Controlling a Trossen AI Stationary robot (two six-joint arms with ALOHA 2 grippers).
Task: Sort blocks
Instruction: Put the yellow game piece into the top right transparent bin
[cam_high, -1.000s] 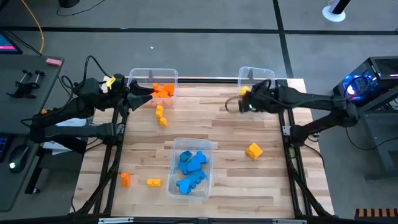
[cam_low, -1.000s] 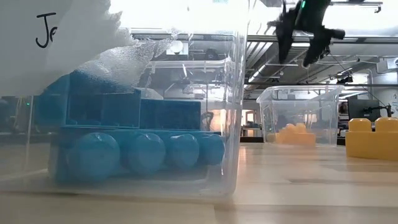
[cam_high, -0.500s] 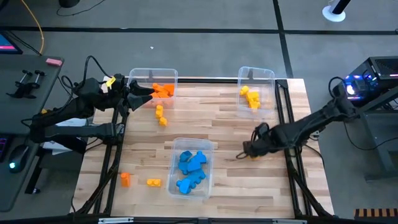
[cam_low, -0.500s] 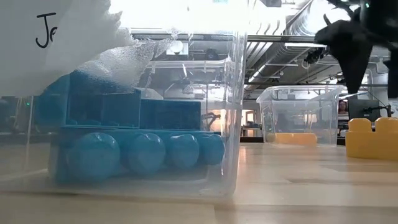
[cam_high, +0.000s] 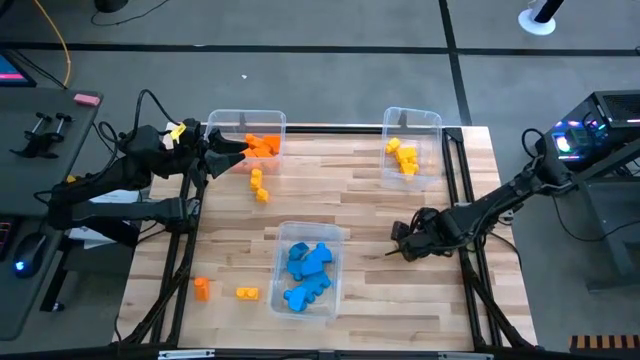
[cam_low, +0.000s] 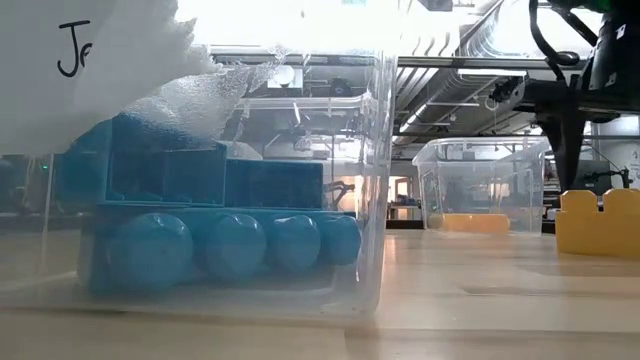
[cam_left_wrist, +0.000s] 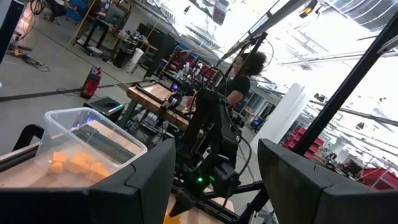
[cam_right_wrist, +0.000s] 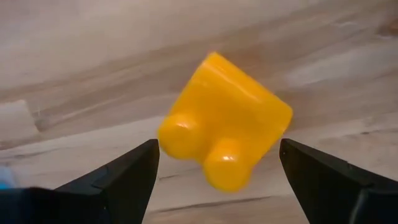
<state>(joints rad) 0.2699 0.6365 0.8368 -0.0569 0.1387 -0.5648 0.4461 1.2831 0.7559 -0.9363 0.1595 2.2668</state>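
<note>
A loose yellow block (cam_right_wrist: 224, 121) lies on the wooden table (cam_high: 360, 210) at the right, studs turned sideways; it also shows in the low view (cam_low: 600, 222). My right gripper (cam_right_wrist: 217, 149) hangs open just above it, pointing down, one finger on either side and touching nothing; in the high view the right gripper (cam_high: 402, 243) hides the block. My left gripper (cam_high: 232, 150) waits open and holding nothing at the far left, beside the bin of orange blocks (cam_high: 262, 146).
Three clear bins: orange blocks far left (cam_high: 245, 122), yellow blocks far right (cam_high: 412, 118), blue blocks near centre (cam_high: 310, 300). Loose on the table: a yellow-orange cluster (cam_high: 259, 187), an orange block (cam_high: 202, 289) and a yellow block (cam_high: 247, 293).
My right gripper has swung from beside the far-right yellow bin toward the table's near edge and down. It has rolled and tipped to point downward, and now stands over the loose yellow block. Its fingers have stayed open.
</note>
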